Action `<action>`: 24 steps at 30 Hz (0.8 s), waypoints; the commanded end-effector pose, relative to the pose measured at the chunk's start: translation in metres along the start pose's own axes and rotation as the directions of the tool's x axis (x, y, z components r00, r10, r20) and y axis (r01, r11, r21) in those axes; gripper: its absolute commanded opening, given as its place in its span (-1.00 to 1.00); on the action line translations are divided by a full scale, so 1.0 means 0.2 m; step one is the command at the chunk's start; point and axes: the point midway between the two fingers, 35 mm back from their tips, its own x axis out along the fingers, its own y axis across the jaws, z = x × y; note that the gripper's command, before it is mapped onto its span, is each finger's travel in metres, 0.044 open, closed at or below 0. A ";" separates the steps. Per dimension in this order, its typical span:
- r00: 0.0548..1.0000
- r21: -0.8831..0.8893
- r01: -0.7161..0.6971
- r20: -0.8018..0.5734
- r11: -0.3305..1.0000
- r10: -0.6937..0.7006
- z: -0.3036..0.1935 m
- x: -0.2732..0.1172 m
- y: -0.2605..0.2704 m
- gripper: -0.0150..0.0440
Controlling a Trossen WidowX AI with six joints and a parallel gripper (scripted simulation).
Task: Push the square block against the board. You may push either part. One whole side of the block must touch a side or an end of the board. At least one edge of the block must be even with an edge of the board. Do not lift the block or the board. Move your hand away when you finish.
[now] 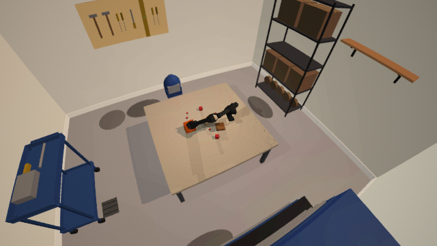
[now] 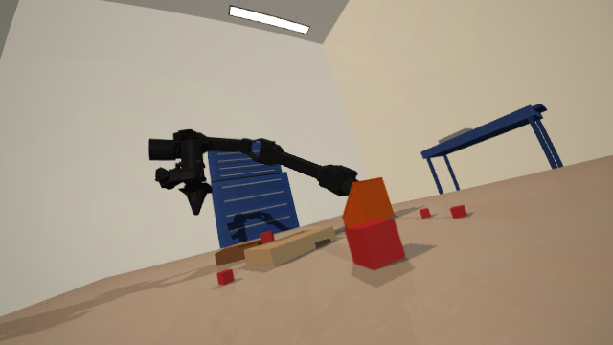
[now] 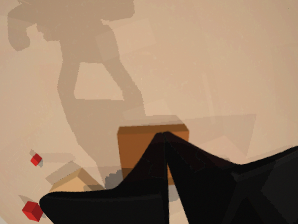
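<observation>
The brown square block (image 1: pixel 220 126) (image 2: pixel 232 254) (image 3: pixel 134 150) lies flat on the table. The light tan board (image 2: pixel 292 248) (image 3: pixel 76 182) lies beside it, nearer the camera in the exterior view. In the wrist view a gap shows between the visible board corner and the block; the rest of the board is hidden by the fingers. In the top view the arm covers most of the board. My gripper (image 1: pixel 231 119) (image 2: pixel 195 213) (image 3: pixel 162 138) is shut and empty. Its tips are above the table, clear of the block, and overlap the block in the wrist view.
Small red cubes lie around the parts, one (image 1: pixel 209 129) (image 2: pixel 225 277) near the board and one (image 2: pixel 266 236) behind it. Larger red cubes (image 1: pixel 216 136) (image 1: pixel 200 108) lie either side. An orange block (image 2: pixel 371 201) is by the arm's base. The table (image 1: pixel 191 160) carries everything.
</observation>
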 end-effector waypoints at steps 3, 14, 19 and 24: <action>1.000 -0.006 0.006 -0.001 1.000 -0.006 0.00 0.00 0.00 -0.49; 1.000 0.190 0.001 -0.005 0.982 -0.001 -0.02 0.04 -0.05 -0.49; 1.000 0.358 0.005 -0.009 0.934 -0.001 -0.05 0.07 -0.09 -0.49; 1.000 0.514 0.009 -0.013 0.858 -0.003 -0.08 0.11 -0.14 -0.49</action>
